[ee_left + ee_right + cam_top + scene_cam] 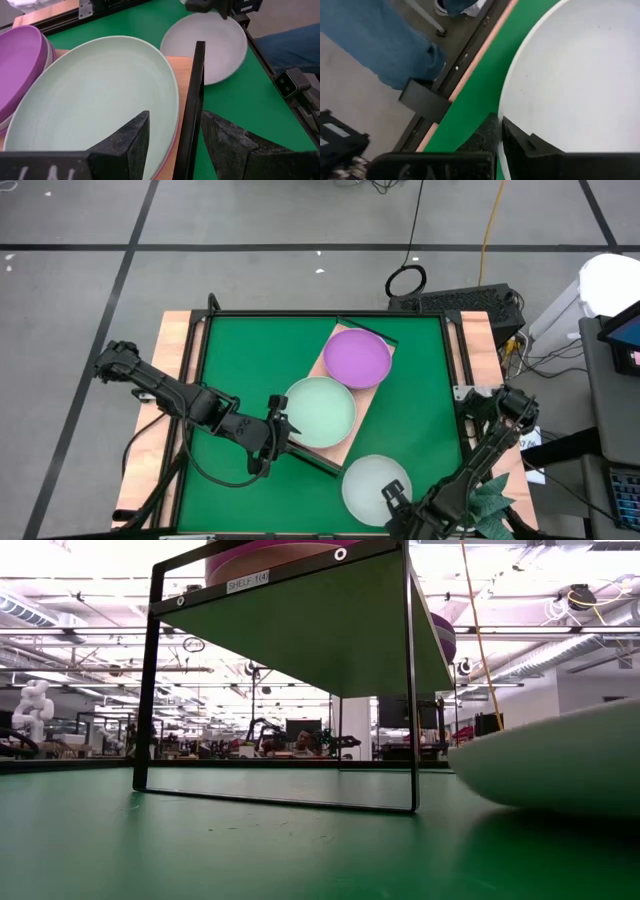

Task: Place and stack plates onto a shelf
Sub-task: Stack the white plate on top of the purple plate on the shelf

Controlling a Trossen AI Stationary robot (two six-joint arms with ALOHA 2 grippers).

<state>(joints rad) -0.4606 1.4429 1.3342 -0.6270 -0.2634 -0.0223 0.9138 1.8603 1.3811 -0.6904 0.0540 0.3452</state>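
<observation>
The shelf point(334, 442) is a light wooden board on a dark frame, lying slantwise on the green mat. On it sit a stack topped by a purple plate point(357, 357) and a stack topped by a pale mint plate point(320, 410). A whitish plate point(372, 485) lies on the mat near the table's near edge. My left gripper point(172, 135) is open at the mint stack's left rim. One finger point(127, 142) is over the plate. The shelf's dark frame bar point(194, 95) stands between the fingers. My right gripper point(392, 495) is shut on the whitish plate. My right gripper pinches the whitish plate's rim point(512, 107) at its near right side, one finger point(530, 145) on the inner face and the other point(482, 135) outside the rim. It comes from the table's near right side. In the low view the plate's underside point(500, 802) seems to rest on the mat.
A pink plate's edge point(170, 150) shows under the mint one. The green mat point(240, 360) lies bare left and right of the shelf. A raised dark rail point(455, 360) borders the table. A person in blue trousers point(385, 40) stands beyond the table's near right corner.
</observation>
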